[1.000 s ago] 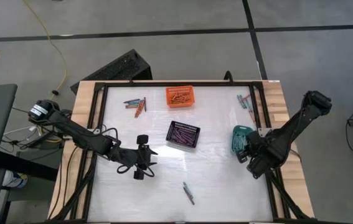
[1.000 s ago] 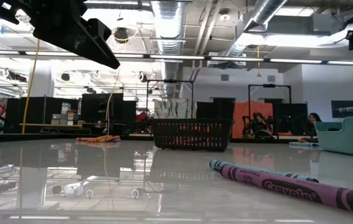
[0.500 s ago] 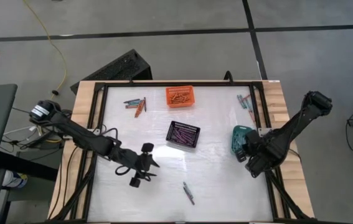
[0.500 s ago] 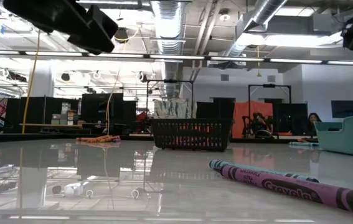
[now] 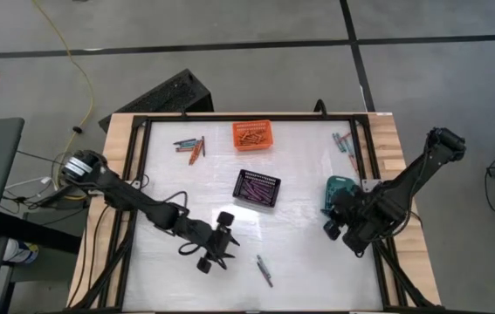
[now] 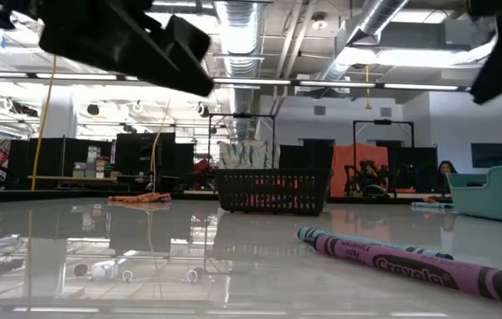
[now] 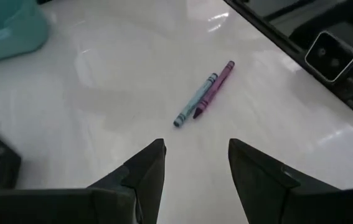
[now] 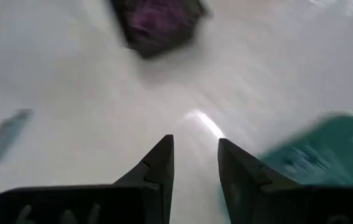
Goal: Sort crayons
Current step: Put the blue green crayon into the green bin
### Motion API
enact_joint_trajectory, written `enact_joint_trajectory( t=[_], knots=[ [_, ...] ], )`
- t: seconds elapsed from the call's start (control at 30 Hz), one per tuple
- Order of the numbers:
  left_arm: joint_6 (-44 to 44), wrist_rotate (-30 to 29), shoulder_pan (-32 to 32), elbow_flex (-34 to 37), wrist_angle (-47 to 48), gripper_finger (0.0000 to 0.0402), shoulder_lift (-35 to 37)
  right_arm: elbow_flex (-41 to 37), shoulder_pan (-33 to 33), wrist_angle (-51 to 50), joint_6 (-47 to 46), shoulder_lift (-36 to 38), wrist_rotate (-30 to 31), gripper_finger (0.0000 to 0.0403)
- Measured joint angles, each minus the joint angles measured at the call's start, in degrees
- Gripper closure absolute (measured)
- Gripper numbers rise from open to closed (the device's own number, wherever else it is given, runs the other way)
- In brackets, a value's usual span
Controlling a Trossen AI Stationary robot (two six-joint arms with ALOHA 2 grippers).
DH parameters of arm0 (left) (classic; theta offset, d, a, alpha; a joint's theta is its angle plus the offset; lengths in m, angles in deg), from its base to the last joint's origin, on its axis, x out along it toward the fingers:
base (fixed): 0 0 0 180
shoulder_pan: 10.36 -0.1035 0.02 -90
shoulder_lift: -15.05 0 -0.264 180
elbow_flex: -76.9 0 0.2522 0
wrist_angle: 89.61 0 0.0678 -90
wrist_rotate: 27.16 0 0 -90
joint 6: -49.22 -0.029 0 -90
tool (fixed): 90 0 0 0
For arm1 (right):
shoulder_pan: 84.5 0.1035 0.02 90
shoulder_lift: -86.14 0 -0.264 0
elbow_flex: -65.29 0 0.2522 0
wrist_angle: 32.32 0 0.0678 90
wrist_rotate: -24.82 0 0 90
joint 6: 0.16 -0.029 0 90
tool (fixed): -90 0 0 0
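Approach step: left gripper (image 7: pixel 192 163) open, empty, nearing crayon pair (image 7: pixel 204 93) at 6 o'clock; next, descend, straddle one. Right gripper (image 8: pixel 195 162) parted, empty.

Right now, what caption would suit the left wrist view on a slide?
Left tool open above the white table, facing a blue crayon and purple crayon lying side by side.

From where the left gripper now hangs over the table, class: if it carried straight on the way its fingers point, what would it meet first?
Most likely the blue crayon lying beside the purple crayon: the open left gripper points at that pair, with only bare table between. How high it hangs is hard to judge.
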Motion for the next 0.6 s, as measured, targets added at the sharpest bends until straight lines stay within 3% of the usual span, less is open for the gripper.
enact_joint_trajectory(
  t=[0.37, 0.6],
  knots=[
    [-7.26, 9.54, -5.08, -9.90, 2.83, 0.0257, -10.29, 0.00, 2.56, 31.56, 28.90, -8.39, -1.26, 0.0284],
    [-7.46, 14.34, -7.36, -12.71, 3.98, 0.0268, -14.74, 0.02, 6.03, 45.90, 32.95, -19.58, -2.72, 0.0284]
  ],
)
